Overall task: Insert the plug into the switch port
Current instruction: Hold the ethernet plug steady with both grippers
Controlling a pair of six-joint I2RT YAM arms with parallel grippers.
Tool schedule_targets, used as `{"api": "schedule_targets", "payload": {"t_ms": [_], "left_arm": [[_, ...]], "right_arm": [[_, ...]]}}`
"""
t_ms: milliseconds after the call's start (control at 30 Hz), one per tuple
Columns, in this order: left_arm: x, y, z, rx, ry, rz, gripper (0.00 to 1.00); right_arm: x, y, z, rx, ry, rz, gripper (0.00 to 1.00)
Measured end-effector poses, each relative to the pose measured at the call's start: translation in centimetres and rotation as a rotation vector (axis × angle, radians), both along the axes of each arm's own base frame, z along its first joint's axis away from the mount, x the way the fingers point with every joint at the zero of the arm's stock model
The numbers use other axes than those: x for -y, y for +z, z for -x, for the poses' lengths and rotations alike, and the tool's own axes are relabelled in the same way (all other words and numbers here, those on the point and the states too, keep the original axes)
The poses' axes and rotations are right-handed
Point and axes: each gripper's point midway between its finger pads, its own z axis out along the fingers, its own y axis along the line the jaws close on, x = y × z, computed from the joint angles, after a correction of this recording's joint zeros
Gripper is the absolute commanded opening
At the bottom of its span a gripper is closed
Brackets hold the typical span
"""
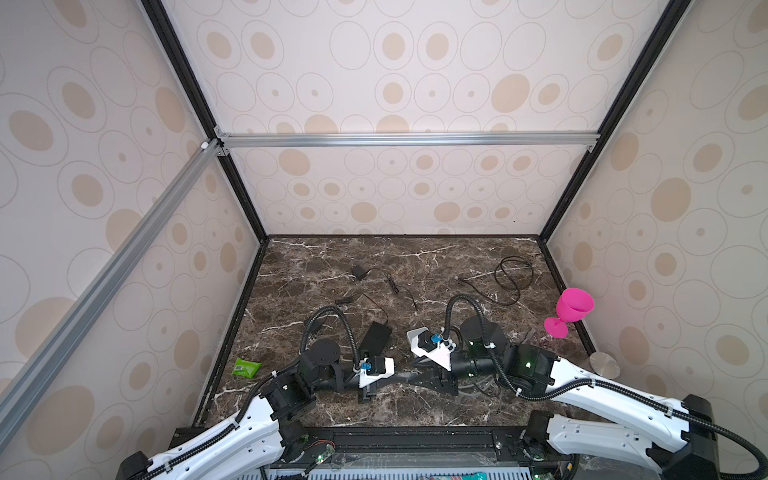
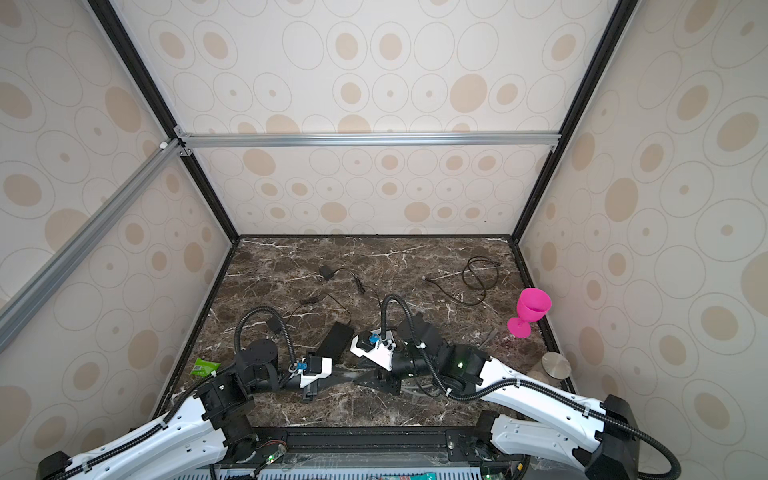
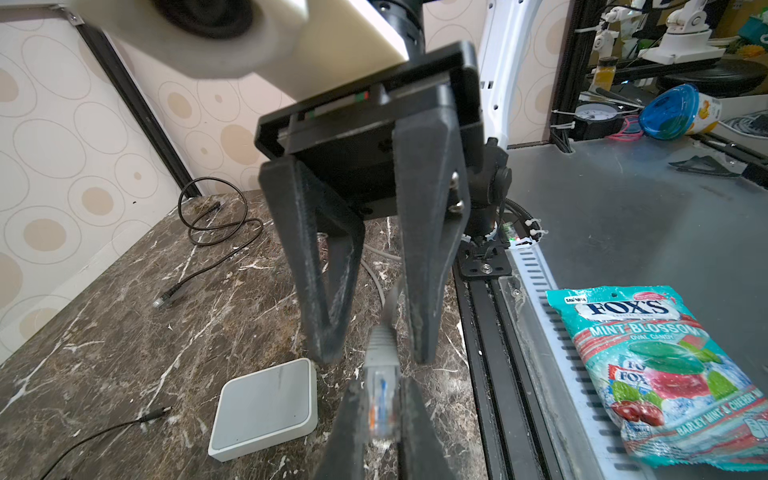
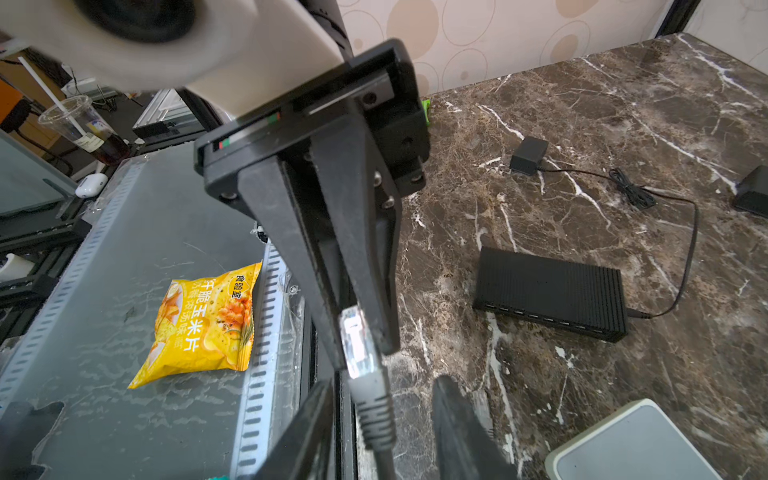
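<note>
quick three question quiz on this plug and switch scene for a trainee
1. Which tool is shut on the plug?
A left tool
B right tool
C neither
2. Fill in: the switch lying on the table is ____ in colour.
3. True or false: the plug already sits in a port of the switch.

Key: 1 A; 2 black; 3 false
</note>
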Motion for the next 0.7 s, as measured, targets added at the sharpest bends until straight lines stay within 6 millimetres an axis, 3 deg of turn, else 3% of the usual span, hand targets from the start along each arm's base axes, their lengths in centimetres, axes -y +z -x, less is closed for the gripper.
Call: {"api": "schedule_targets", "payload": {"t_ms": [167, 433, 700], "left_arm": [[0.1, -0.2, 0.0, -0.005, 0.000, -0.005, 0.01], [0.0, -0.2, -0.1, -0.004, 0.000, -0.005, 0.01], [0.1, -0.2, 0.0, -0.005, 0.000, -0.006, 0.01]], "right_arm": [[-0.1, -0.3, 0.0, 0.004, 0.005, 0.010, 0.30], [-0.3, -1.5, 0.1, -0.010, 0.016, 0.047, 0.28], [-0.2, -1.4, 0.1, -0.004, 0.014, 0.045, 0.26]]}}
